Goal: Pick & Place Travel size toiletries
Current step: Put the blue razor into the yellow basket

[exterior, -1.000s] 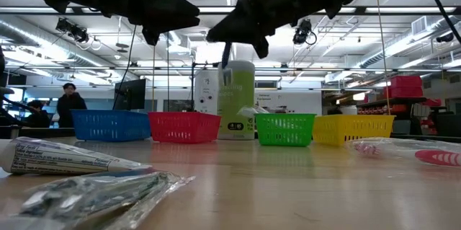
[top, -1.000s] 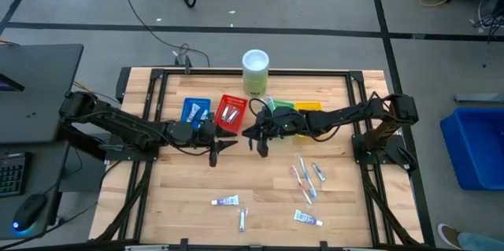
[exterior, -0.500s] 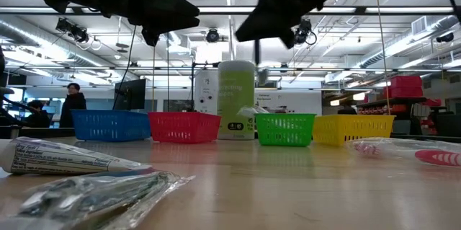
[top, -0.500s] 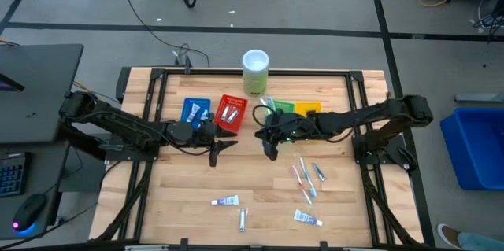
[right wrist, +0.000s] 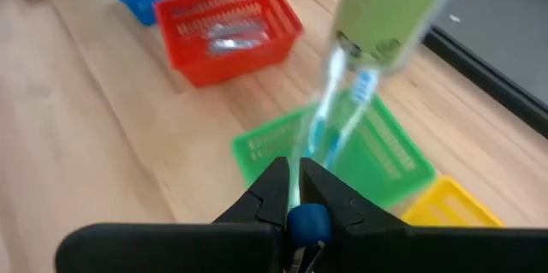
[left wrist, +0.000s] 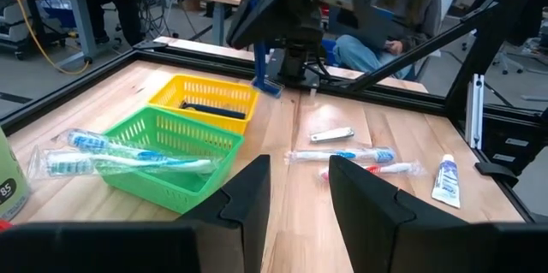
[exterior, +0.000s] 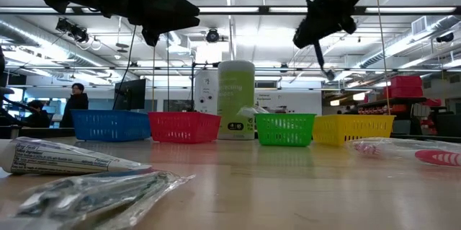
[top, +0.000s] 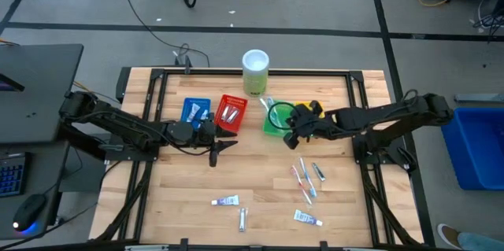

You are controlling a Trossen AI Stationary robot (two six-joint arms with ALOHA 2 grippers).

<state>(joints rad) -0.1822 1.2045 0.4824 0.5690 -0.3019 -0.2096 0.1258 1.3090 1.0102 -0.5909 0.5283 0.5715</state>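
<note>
My right gripper (top: 290, 131) hovers above the table at the green tray (top: 272, 122), shut on a slim blue stick (right wrist: 306, 222). The stick also shows in the left wrist view (left wrist: 266, 85). My left gripper (top: 214, 152) waits open and empty just in front of the red tray (top: 231, 113). Wrapped toothbrushes (left wrist: 128, 160) lie across the green tray, their ends over its rim. More toothbrushes (top: 303, 179) and white tubes (top: 227, 201) lie on the table's near half. My right gripper pinches the slim blue stick (right wrist: 306, 222) between its two fingers. The fingers slant down toward the table. The stick's thin dark end (exterior: 322, 58) hangs below the fingers, lifted clear of the table and the trays.
A blue tray (top: 195, 112), the red tray and a yellow tray (top: 309, 108) stand in a row with the green one. A pale green cylinder (top: 255, 71) stands behind them at the far edge. Bare wood lies between the trays and the loose items.
My right gripper has carried the stick from the table's middle toward the right edge, staying shut, and now hangs by the green and yellow trays. My left arm has kept still.
</note>
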